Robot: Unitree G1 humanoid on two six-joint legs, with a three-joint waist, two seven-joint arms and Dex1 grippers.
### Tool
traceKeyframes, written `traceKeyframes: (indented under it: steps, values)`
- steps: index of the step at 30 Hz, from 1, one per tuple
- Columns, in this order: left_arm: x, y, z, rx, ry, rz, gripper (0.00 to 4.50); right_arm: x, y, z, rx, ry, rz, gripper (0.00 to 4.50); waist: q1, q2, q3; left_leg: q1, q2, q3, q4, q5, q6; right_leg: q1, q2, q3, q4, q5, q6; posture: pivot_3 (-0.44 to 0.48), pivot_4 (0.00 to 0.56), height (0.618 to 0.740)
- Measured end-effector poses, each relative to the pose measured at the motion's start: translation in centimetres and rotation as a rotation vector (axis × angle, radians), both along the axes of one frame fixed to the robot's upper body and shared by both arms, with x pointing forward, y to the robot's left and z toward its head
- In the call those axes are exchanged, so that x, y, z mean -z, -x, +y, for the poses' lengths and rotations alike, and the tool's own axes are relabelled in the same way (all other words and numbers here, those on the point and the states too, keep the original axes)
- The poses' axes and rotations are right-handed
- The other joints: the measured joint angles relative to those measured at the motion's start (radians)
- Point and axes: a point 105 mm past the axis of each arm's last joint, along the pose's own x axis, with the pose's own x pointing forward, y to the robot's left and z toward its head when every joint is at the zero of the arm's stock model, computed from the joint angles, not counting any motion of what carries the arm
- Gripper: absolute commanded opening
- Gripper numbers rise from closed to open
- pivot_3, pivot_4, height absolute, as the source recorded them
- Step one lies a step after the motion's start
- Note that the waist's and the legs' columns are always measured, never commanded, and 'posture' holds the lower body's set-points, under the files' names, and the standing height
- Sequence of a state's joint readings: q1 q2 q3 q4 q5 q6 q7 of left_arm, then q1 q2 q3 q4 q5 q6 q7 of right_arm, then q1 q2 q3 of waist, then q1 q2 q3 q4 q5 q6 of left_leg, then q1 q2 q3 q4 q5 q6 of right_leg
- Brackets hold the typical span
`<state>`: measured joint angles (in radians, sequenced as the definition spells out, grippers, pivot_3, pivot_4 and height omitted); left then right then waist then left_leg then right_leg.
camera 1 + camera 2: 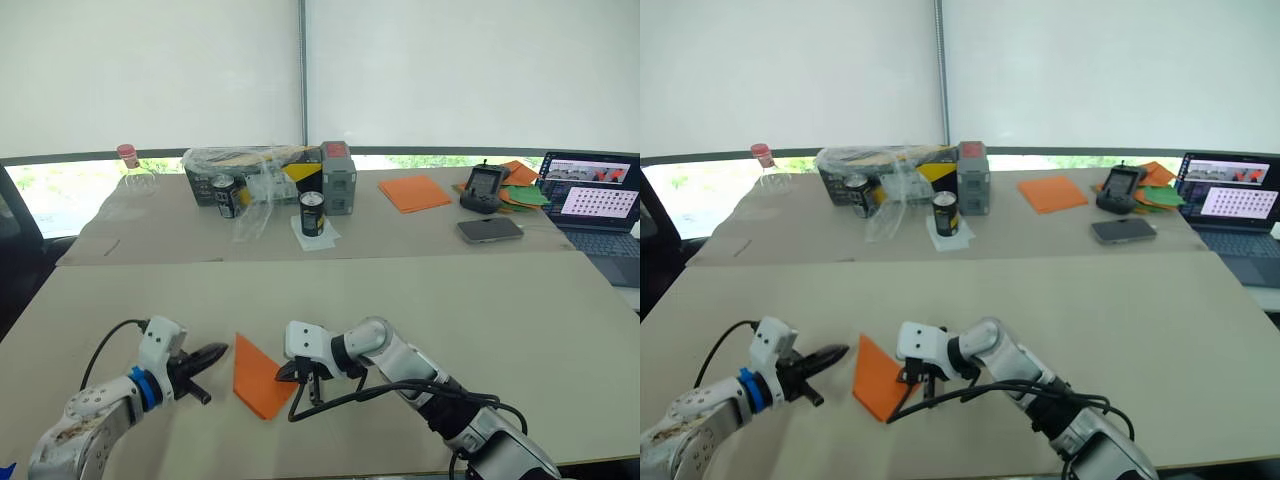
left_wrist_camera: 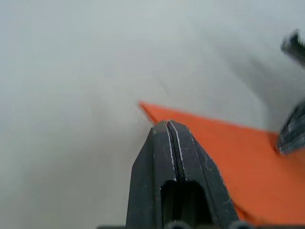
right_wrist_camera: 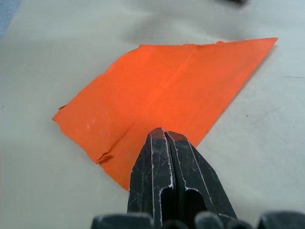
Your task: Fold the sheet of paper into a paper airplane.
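Note:
The sheet of paper [image 1: 258,380] is bright orange and lies flat on the near table, folded and creased, with one pointed corner toward the far left. My left gripper [image 1: 222,351] is shut and sits just left of that point, its tip right at the paper's edge [image 2: 238,152]. My right gripper [image 1: 285,375] is also shut. Its tip rests over the paper's right edge, and a crease runs away from it in the right wrist view [image 3: 167,86]. No paper lies between either pair of fingers.
On the far table stand a black can [image 1: 312,213], a second can [image 1: 225,196], a plastic-wrapped box [image 1: 250,165], a grey box [image 1: 338,178], an orange sheet [image 1: 414,192], a phone [image 1: 489,229], a controller [image 1: 485,187], an orange-and-green paper pile [image 1: 522,190] and a laptop [image 1: 595,200].

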<state>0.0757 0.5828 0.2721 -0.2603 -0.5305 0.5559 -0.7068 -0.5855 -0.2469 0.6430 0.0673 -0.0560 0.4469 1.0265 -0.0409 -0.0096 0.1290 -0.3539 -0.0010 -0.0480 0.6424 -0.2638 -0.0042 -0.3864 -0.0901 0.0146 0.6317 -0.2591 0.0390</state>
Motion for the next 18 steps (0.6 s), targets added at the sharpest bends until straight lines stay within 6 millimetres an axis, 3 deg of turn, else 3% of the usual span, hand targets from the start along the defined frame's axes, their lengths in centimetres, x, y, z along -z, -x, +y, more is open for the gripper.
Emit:
traceKeyframes:
  steps: [5, 13, 18]
  values:
    - [-1.0, -0.7, -0.3, 0.023, 0.013, -0.052, 0.02, 0.0, 0.1, 0.1, -0.004, -0.003, 0.002, 0.00, -0.004, 0.000, 0.000, 0.000, 0.000, 0.000, -0.001, 0.000, 0.000, 0.000, 0.000, 0.000, 0.000, 0.000, 0.000, 0.000, 0.150, 0.740]
    - [2.1, 1.6, -1.1, 0.140, -0.057, 0.027, 0.02, 0.0, 0.0, 0.0, 0.000, -0.002, 0.002, 0.00, -0.001, 0.000, 0.000, 0.000, 0.000, 0.000, -0.001, 0.000, 0.000, -0.001, 0.000, 0.000, 0.000, 0.000, -0.001, 0.000, 0.150, 0.740]
    - [3.7, 1.9, -2.1, 0.193, -0.107, 0.053, 0.02, 0.0, 0.0, 0.0, 0.000, -0.001, 0.001, 0.00, 0.001, 0.000, 0.000, 0.000, 0.000, 0.000, -0.001, 0.000, 0.000, 0.000, 0.000, 0.000, 0.000, 0.000, -0.001, 0.000, 0.150, 0.740]
